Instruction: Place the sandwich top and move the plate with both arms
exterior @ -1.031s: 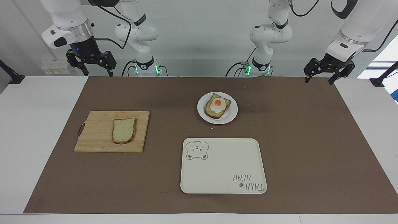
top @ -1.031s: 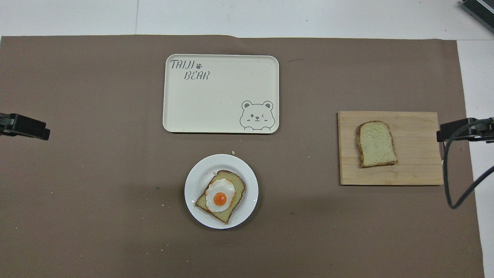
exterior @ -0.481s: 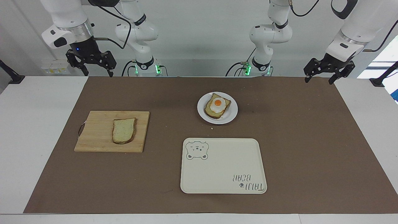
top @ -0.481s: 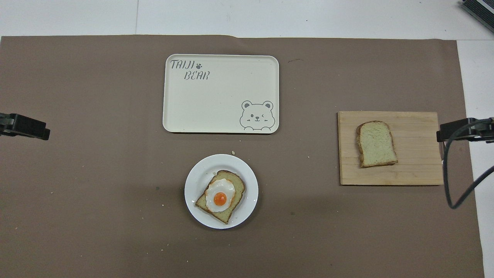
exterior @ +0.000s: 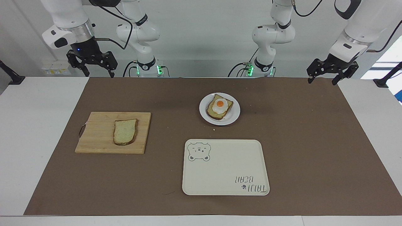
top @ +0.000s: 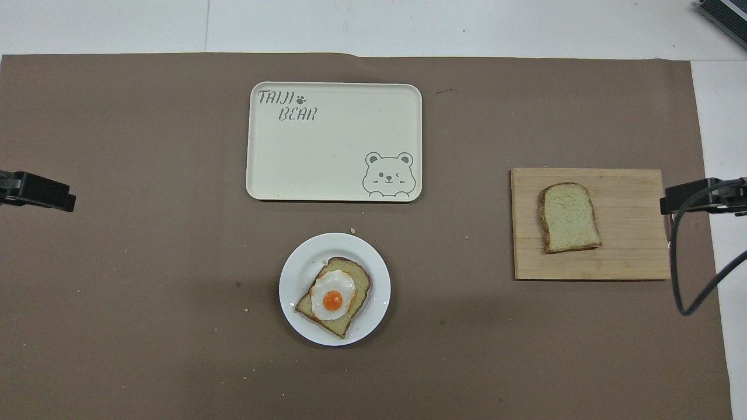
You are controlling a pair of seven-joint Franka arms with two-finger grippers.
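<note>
Wooden and slatted, the cutting board (exterior: 112,132) sits toward the right arm's end of the brown paper mat (exterior: 314,141), with a small handle on its outer edge. On it lies the sandwich top (exterior: 125,131), a pale speckled slice with a brown crust and one rounded end, flat and untouched. High over the middle of that end of the mat hangs the right gripper (exterior: 92,64), fingers spread apart and holding nothing. Near the middle of the mat, closer to the robots, is the plate (exterior: 232,116), round, glossy and white, carrying an egg-topped slice (exterior: 219,106) with an orange yolk. Just farther from the robots lies the tray (exterior: 224,167), cream, rectangular with rounded corners, printed with a bear face and lettering. Above the middle of the mat's left-arm end waits the left gripper (exterior: 332,71), fingers likewise apart and empty.

The facing view shows both arms in part, their white jointed links and dark cables; the overhead view shows only dark bits of them at the frame's sides, yet it gives the board's planks, the bread's crumb and loose crumbs on the mat more plainly
</note>
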